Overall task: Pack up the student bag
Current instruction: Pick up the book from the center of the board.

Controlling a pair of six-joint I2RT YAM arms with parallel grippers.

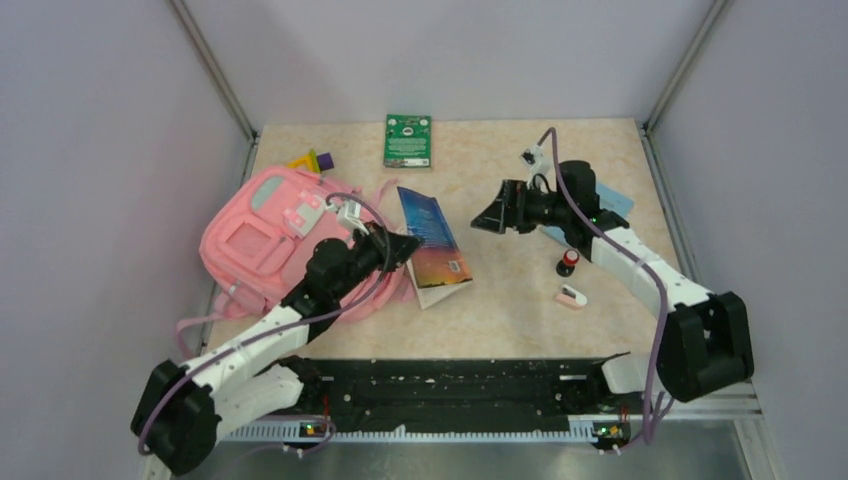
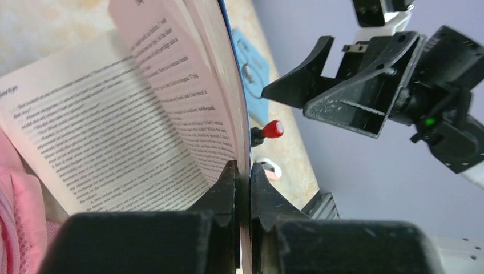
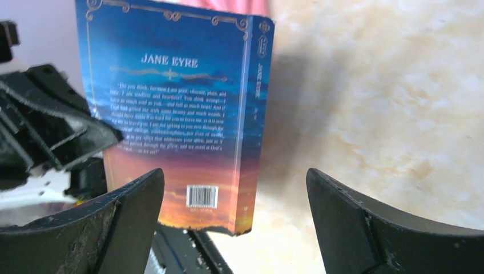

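Observation:
The student bag [image 1: 262,238], pink and soft, lies at the table's left. A paperback titled Jane Eyre [image 1: 436,248], blue and orange, hangs partly open in the air just right of it. My left gripper [image 1: 410,245] is shut on the book's cover and some pages [image 2: 243,166]; open printed pages [image 2: 114,131] fan out to its left. My right gripper [image 1: 482,221] is open and empty, right of the book and facing it. In the right wrist view the book's back cover [image 3: 177,114] stands ahead of the wide-apart jaws [image 3: 234,194], with a strip of bag [image 3: 228,5] behind.
A green book [image 1: 408,140] lies at the back. A yellow and purple thing [image 1: 312,160] sits behind the bag. A red-capped item [image 1: 569,259], a pink eraser [image 1: 572,296] and a blue flat item [image 1: 612,204] lie under the right arm.

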